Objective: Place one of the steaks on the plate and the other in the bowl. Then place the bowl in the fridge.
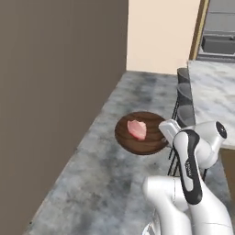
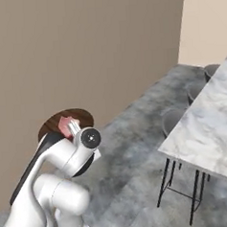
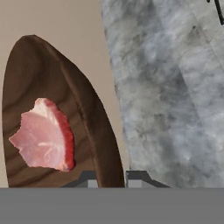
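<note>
1. From your left base camera: the round, shallow, dark brown wooden bowl [image 1: 140,133] hangs above the mottled grey floor [image 1: 105,183], held up at the end of the white arm [image 1: 193,170]. A pale pink raw steak slab [image 1: 137,129] lies inside it, near the middle. The bowl's right rim meets the arm's wrist, where the grip itself is hidden. Beyond it stand a white marble-topped table [image 1: 213,96] and dark round stools [image 1: 183,98]; a grey shelved unit framed in tan wood [image 1: 219,32] shows at top right.

2. From your right base camera: the bowl [image 2: 58,121] sits before a plain tan wall [image 2: 82,50], its steak [image 2: 66,126] partly covered by the arm's dark-capped joint [image 2: 90,137]. The marble table [image 2: 207,123] stands well apart to the right.

3. From your hand camera: the two-finger gripper [image 3: 113,179] is clenched on the bowl's [image 3: 83,113] rim, one dark tip on either side of the wall. The steak [image 3: 43,135] rests against the bowl's inner face.
</note>
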Controlling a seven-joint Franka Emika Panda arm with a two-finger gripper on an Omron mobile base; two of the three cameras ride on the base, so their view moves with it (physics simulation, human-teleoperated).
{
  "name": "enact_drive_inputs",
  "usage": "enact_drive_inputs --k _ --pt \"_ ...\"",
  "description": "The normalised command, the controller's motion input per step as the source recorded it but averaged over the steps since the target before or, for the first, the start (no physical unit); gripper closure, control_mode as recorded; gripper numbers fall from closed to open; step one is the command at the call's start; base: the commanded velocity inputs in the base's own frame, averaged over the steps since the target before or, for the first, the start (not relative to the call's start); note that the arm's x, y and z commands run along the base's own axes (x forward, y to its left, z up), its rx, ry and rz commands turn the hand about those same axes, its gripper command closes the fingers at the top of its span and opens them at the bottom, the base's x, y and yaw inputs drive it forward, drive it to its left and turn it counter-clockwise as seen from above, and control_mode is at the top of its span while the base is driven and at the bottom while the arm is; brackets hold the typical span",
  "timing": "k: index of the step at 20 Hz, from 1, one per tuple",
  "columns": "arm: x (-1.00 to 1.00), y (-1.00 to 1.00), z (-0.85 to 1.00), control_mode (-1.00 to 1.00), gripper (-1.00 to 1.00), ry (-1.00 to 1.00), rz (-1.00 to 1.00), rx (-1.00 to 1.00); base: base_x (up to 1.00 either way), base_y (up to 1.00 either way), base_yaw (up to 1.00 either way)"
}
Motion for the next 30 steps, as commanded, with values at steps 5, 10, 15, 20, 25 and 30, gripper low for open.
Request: enact_drive_inputs --k 5,10,15,20,25,30 --pt "0.0 0.0 0.0 1.0 1.0 0.0 0.0 0.0 1.0 0.91 -0.55" --pt "0.0 0.0 0.0 1.0 1.0 0.0 0.0 0.0 1.0 0.92 -0.55" --pt "0.0 0.0 0.0 1.0 1.0 0.0 0.0 0.0 1.0 0.92 -0.55" --pt "0.0 0.0 0.0 1.0 1.0 0.0 0.0 0.0 1.0 0.65 -0.48" --pt "0.0 0.0 0.0 1.0 1.0 0.0 0.0 0.0 1.0 0.88 -0.41" --pt "0.0 0.0 0.0 1.0 1.0 0.0 0.0 0.0 1.0 0.78 -0.39"
